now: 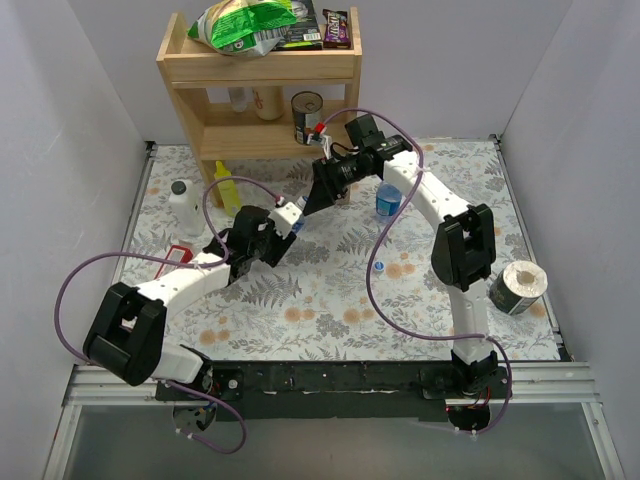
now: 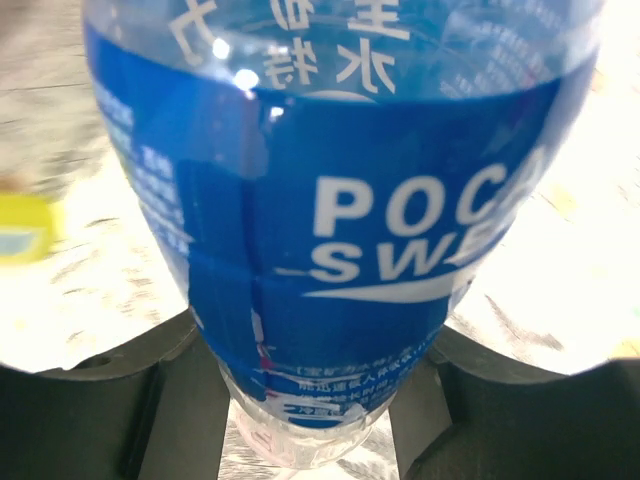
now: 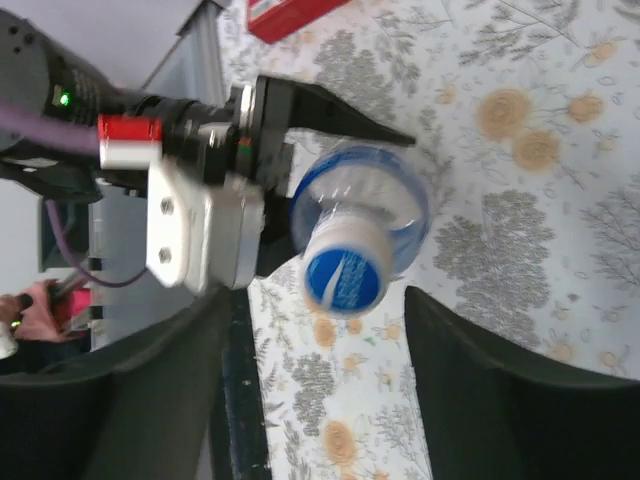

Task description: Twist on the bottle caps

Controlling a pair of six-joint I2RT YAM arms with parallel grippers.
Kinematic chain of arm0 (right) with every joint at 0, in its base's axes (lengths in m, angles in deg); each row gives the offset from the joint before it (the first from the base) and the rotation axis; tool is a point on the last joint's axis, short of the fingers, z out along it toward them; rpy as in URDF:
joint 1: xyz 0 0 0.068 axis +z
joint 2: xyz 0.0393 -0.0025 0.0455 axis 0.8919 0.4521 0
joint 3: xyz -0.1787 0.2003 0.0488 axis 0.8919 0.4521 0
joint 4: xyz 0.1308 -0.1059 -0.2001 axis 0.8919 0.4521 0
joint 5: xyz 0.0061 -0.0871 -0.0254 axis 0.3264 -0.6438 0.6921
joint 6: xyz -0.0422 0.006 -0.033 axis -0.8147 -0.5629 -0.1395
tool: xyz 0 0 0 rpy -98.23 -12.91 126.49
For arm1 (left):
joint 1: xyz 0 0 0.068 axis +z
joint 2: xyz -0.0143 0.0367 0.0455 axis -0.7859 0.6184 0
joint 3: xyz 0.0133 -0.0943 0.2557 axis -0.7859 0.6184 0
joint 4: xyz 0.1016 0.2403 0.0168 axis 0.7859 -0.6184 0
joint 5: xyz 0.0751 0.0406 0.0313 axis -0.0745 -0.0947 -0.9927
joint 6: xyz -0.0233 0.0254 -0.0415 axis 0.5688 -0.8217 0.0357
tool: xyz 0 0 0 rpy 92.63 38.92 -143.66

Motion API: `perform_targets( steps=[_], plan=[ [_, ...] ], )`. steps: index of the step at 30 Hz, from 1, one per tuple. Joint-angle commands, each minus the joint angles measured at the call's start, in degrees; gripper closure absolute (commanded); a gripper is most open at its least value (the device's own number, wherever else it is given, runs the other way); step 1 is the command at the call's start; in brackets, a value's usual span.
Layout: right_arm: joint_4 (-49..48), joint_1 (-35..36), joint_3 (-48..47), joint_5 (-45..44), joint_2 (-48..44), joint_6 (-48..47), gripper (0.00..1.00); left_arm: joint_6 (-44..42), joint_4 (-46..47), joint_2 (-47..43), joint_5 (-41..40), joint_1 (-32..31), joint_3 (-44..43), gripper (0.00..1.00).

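One blue cap point(image 3: 347, 272) tops the blue-labelled Pocari Sweat bottle point(image 2: 400, 230). Left gripper point(image 2: 310, 400) pinches it; right gripper point(image 3: 320, 310) hangs spread at the cap.

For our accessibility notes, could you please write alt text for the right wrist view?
A blue cap sits on a clear bottle held by the left gripper. The open right gripper straddles the cap, over a floral table.
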Motion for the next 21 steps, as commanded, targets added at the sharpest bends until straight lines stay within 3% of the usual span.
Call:
perform_targets(
  steps=[1, 4, 5, 7, 8, 9, 11, 12, 13, 14, 16, 18, 21],
  plan=[
    [-2.4, -2.4, -3.5, 10.3, -1.6, 9.5, 0.14, 3.2, 7.8, -2.3, -8.7, 1.5, -1.7, 1.0],
    [-9.6, -7.2, -1.6, 13.5, -5.3, 8.6, 0.09, -1.8, 5.5, -4.0, -0.7, 2.2, 0.8, 1.0],
    [-13.8, -8.3, -0.2, 16.4, -8.0, 5.1, 0.09, -3.2, 2.6, -5.1, 6.6, 2.9, 1.2, 1.0],
    [-14.6, -9.8, 4.1, 17.6, -11.2, -3.0, 0.09, -6.5, -1.1, -6.2, 16.6, 4.2, 1.0, 1.0],
    [-13.5, -9.8, 5.1, 18.6, -14.1, -8.5, 0.09, -10.8, -5.6, -6.6, 25.6, 5.2, -0.2, 1.0],
    [-7.4, -9.7, 5.5, 18.5, -15.4, -22.9, 0.08, -12.3, -7.8, -6.8, 30.3, 5.5, -0.9, 1.0],
    [0.7, -8.0, 6.1, 15.2, -18.3, -37.0, 0.09, -19.5, -17.6, -5.4, 37.6, 5.6, -5.4, 1.0],
    [10.1, -7.1, 6.2, 13.7, -18.9, -46.1, 0.12, -21.1, -20.6, -3.0, 43.6, 5.7, -7.5, 0.98],
    [14.1, -5.2, 6.3, 12.1, -19.4, -60.2, 0.14, -23.7, -24.7, -1.1, 46.6, 5.8, -9.7, 0.98],
    [17.9, -4.2, 6.3, 8.9, -19.8, -67.6, 0.16, -27.2, -34.7, 1.2, 49.6, 5.8, -12.2, 0.99],
    [27.1, -1.7, 6.3, 6.4, -19.9, -81.8, 0.23, -31.3, -41.4, 8.3, 53.5, 5.8, -19.1, 1.0],
    [31.4, -0.3, 6.8, 3.3, -20.0, -88.0, 0.27, -33.6, -47.5, 11.7, 54.4, 5.7, -23.0, 1.0],
    [31.4, 2.0, 9.4, 0.6, -21.5, -91.4, 0.3, -33.6, -46.6, 12.3, 54.1, 5.7, -22.7, 1.0]
  ],
)
